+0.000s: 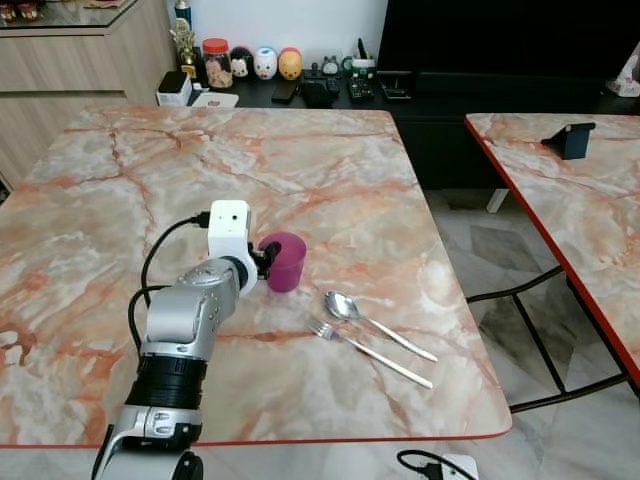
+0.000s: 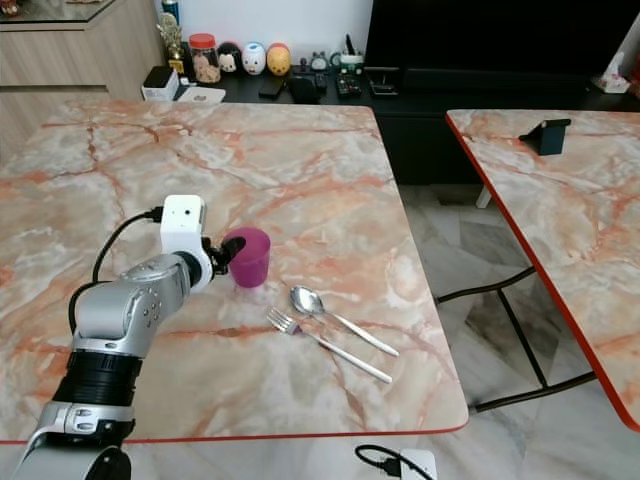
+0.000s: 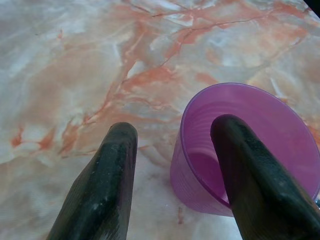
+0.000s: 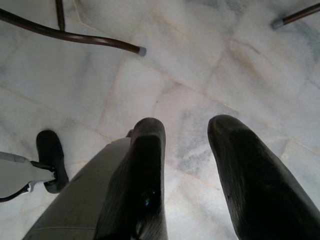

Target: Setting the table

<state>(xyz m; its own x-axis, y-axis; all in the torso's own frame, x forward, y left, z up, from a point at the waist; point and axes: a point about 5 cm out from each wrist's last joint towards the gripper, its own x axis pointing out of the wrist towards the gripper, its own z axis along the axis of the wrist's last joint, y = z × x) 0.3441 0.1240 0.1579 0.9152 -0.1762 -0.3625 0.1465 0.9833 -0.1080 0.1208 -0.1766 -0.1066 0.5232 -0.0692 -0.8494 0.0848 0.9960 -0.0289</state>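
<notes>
Left tool (image 1: 265, 260): at the purple cup (image 1: 284, 262), fingers spread, one finger (image 3: 252, 185) inside the cup over its rim, the other finger (image 3: 102, 190) outside on bare marble. The wall sits between them, not visibly pinched; nothing held firmly.

Purple cup: upright on the marble desk (image 1: 330, 160), at the tool's tip, empty as far as can be seen.

Spoon (image 1: 375, 325) and fork (image 1: 365, 352): lying side by side on the desk, just nearer than the cup and to the tool's right, near the front edge; apart from the cup.

Right tool (image 4: 185, 175): hanging idle over the tiled floor (image 4: 200, 50), fingers parted, empty.

Step in hand, by judgement: either taking or setting down the cup beside the cutlery. Next move calls for closing on the wall to lift, or withdrawing upward without tipping the cup.
</notes>
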